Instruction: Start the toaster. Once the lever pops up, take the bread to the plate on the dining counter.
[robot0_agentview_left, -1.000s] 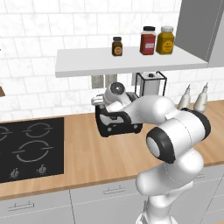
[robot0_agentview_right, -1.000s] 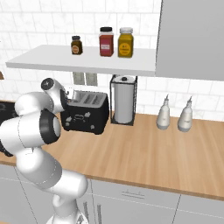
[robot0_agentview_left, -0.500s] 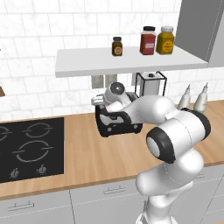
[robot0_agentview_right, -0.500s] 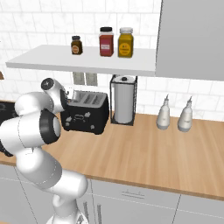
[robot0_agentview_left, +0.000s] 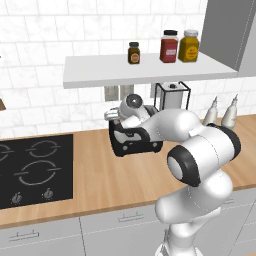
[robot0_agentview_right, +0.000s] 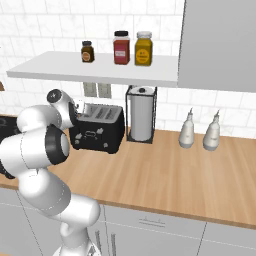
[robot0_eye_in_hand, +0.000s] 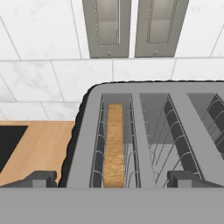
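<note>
The claw (robot0_eye_in_hand: 112, 178) is held wide open above the toaster (robot0_eye_in_hand: 148, 135), a black, silver-slotted box on the wood counter (robot0_agentview_right: 165, 175). The tan, brown-crusted bread (robot0_eye_in_hand: 114, 144) is seated in its leftmost slot.

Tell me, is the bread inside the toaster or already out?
Inside. In the hand view the bread sits edge-up in the leftmost slot of the toaster, between the wire guides; the other slots look empty.

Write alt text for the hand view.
Looking down into the black toaster, one slice of bread stands in its leftmost slot, between the open hand's dark tips. Behind are white wall tiles and two grey wall outlets.
</note>
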